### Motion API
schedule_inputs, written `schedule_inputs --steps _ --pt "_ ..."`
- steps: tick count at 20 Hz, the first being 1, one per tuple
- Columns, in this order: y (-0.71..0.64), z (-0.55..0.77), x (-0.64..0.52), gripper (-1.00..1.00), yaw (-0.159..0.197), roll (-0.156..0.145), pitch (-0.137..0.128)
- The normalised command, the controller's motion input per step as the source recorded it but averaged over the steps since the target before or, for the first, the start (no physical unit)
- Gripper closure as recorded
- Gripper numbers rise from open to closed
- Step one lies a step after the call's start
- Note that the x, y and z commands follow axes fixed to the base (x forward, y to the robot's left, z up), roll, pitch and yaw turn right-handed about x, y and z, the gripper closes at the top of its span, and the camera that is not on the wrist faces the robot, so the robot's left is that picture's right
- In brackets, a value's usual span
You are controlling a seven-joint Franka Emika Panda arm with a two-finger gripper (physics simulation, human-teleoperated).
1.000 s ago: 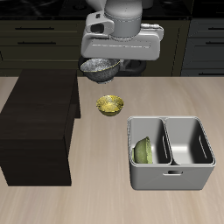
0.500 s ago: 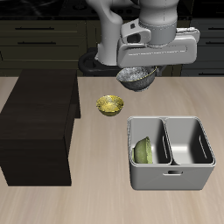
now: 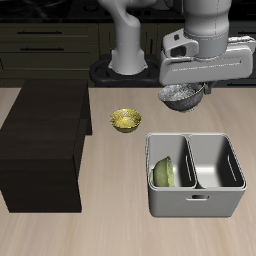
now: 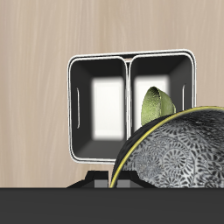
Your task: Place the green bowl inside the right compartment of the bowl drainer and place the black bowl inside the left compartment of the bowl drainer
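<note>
My gripper [image 3: 188, 88] is shut on the black bowl [image 3: 181, 96], a shiny silvery-grey speckled bowl, and holds it in the air above and behind the bowl drainer [image 3: 196, 205]. In the wrist view the black bowl [image 4: 179, 149] fills the near field, with the bowl drainer [image 4: 73, 105] below it. The green bowl [image 3: 164, 172] leans on edge inside one drainer compartment, also seen as the green bowl [image 4: 156, 104]. The other compartment [image 3: 217, 163] holds nothing.
A yellow-gold bowl [image 3: 125, 120] rests on the table behind the drainer. A dark box-like cabinet [image 3: 42, 140] stands on the table beside it. Dark kitchen cupboards [image 3: 50, 50] run along the back.
My gripper has carried the black bowl sideways through the air, from above the yellow-gold bowl's side to behind the drainer's empty compartment. The green bowl has stayed in place.
</note>
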Motion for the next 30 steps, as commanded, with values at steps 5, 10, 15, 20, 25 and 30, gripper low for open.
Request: schedule_inputs --steps 5,10,15,20,25,30 --pt "0.23 0.01 0.18 1.00 -0.017 -0.034 0.000" --pt "0.35 -0.08 0.07 1.00 -0.005 -0.040 0.018" --pt "0.39 -0.05 0.02 1.00 0.003 -0.020 0.005" --pt "0.18 0.02 0.03 1.00 -0.012 -0.024 -0.009" --pt "0.00 -0.07 0.04 1.00 -0.004 0.010 0.007" --pt "-0.07 -0.19 0.11 1.00 -0.029 0.002 0.029"
